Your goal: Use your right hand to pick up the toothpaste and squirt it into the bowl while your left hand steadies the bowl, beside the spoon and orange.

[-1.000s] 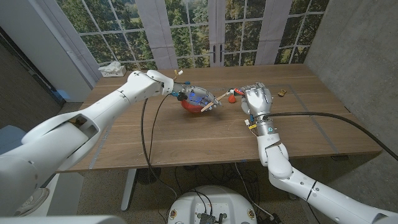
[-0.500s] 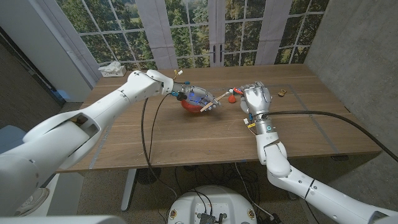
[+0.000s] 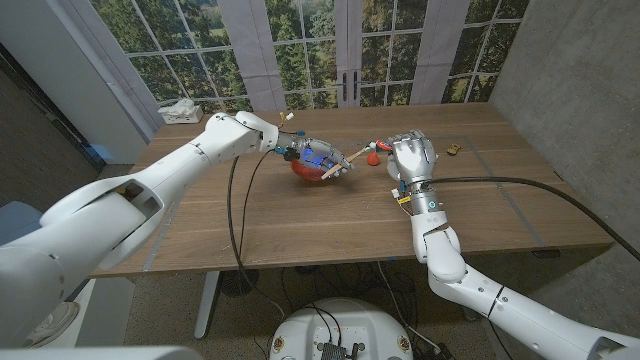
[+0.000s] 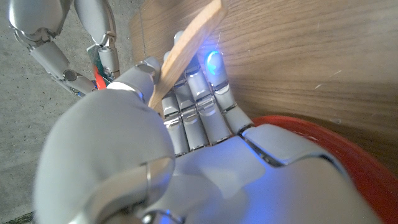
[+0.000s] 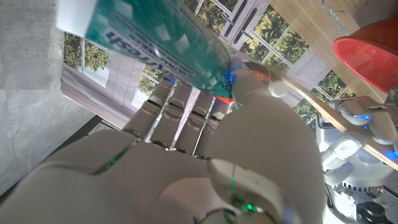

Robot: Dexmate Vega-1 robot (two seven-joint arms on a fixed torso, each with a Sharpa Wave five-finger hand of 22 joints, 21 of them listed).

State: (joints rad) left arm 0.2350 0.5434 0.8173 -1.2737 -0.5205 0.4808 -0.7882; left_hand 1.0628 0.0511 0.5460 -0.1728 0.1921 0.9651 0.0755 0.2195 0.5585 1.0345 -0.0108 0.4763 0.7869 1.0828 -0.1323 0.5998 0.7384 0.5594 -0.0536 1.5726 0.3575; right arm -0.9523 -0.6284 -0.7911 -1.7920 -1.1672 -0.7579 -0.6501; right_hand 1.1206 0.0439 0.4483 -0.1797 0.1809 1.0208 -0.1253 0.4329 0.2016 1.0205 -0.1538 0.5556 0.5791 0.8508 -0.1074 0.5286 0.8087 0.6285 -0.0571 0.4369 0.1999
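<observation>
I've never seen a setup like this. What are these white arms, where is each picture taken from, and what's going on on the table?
It is a two-armed robot with finger hands. One camera on its head looks down at a wooden table; two more ride on its wrists. The left hand grips a red bowl that has a wooden spoon leaning out of it. The right hand holds a green toothpaste tube, seen close in its wrist picture. Something small and orange-red lies between the hands.
</observation>
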